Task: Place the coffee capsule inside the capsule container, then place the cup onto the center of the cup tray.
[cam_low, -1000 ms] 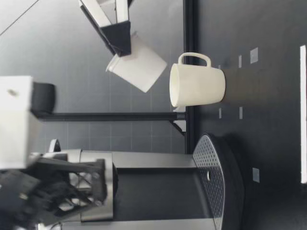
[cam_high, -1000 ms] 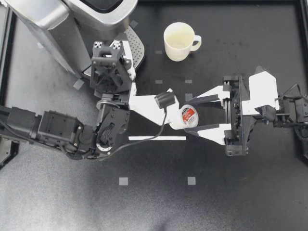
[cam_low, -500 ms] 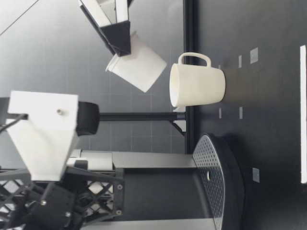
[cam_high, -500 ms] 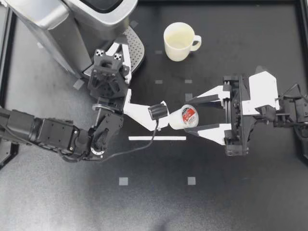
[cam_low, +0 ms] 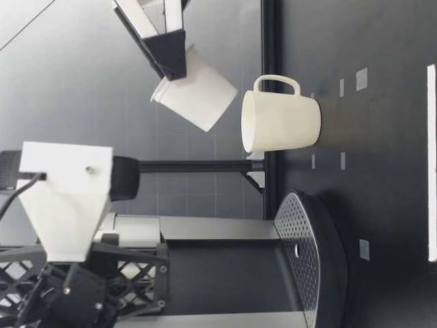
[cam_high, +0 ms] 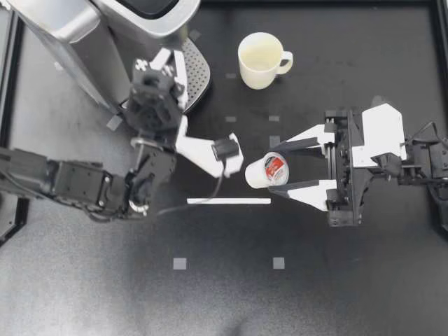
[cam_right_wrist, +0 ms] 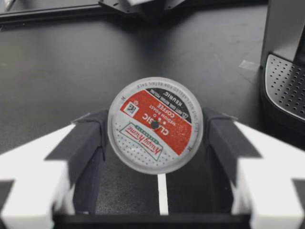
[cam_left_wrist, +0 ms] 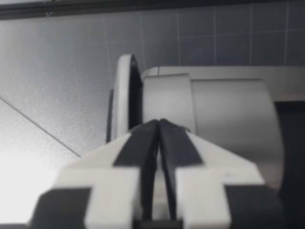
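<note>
My right gripper (cam_high: 273, 169) hovers right of the table's middle, shut on the coffee capsule (cam_high: 265, 171), a white pod with a red foil lid. In the right wrist view the capsule (cam_right_wrist: 155, 129) sits between both dark pads (cam_right_wrist: 86, 138), lid toward the camera. The low view shows the capsule (cam_low: 196, 96) tilted and well above the table. The cream cup (cam_high: 260, 60) stands upright at the back. My left gripper (cam_high: 169, 64) is shut and empty, close to the coffee machine (cam_high: 84, 35) beside its perforated cup tray (cam_high: 199, 70). Its fingers (cam_left_wrist: 143, 143) point at the machine's side.
The silver coffee machine fills the back left corner, with a dark opening (cam_high: 152, 7) in its top. A white tape line (cam_high: 229, 201) lies under the capsule. Small grey markers dot the black table (cam_high: 231, 294). A black frame (cam_high: 441, 105) edges the right side.
My left arm has drawn back from the capsule and turned its wrist toward the coffee machine. The right gripper and the capsule have stayed in place.
</note>
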{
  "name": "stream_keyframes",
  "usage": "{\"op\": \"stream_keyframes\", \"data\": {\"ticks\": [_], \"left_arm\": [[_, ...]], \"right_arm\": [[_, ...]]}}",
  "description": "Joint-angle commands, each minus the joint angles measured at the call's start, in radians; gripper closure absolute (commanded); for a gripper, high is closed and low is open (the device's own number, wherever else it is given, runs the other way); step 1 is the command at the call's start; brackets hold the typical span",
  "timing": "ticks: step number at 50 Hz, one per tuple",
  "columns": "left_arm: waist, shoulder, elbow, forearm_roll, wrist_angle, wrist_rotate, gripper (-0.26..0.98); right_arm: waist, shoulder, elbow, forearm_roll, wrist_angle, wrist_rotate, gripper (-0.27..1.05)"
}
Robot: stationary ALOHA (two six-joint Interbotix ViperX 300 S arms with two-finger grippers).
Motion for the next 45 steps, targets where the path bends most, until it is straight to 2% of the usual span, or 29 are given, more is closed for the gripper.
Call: {"op": "stream_keyframes", "data": {"ticks": [1, 13, 24, 31, 45], "left_arm": [[0.006, -0.046, -0.009, 0.017, 0.006, -0.002, 0.59], [0.031, -0.072, 0.002, 0.038, 0.009, 0.002, 0.59], [0.031, -0.120, -0.011, 0.118, 0.044, 0.012, 0.59], [0.037, -0.143, -0.009, 0.124, 0.038, 0.011, 0.59], [0.092, -0.195, 0.000, 0.124, -0.021, -0.009, 0.59]], "right_arm": [[-0.006, -0.017, -0.009, -0.002, -0.011, 0.000, 0.22], [-0.006, -0.021, -0.009, -0.002, -0.011, 0.002, 0.22], [-0.005, -0.021, -0.011, -0.002, -0.011, 0.003, 0.22], [-0.005, -0.021, -0.012, -0.002, -0.011, 0.003, 0.22], [-0.005, -0.028, -0.012, -0.002, -0.011, 0.012, 0.22]]}}
